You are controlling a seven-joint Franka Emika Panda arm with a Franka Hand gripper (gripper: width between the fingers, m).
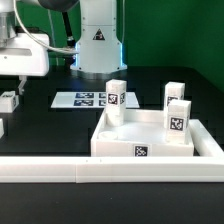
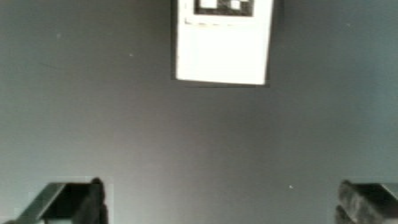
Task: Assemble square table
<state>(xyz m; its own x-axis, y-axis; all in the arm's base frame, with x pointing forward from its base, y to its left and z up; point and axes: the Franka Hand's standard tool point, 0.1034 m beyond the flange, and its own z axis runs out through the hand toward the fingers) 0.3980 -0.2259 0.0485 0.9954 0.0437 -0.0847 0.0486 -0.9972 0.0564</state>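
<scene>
The square table's white slab lies at the exterior view's right, with a tag on its front edge. Three white tagged legs stand upright on it: one at the back left corner, one at the back right, one nearer on the right. A fourth leg lies on the black table at the far left. My gripper hangs just above it. In the wrist view this leg lies ahead of the gripper, whose dark fingers stand wide apart, open, with nothing between them.
The marker board lies flat on the table behind the slab's left side. A long white border rail runs along the front and up the right side. The robot's base stands at the back.
</scene>
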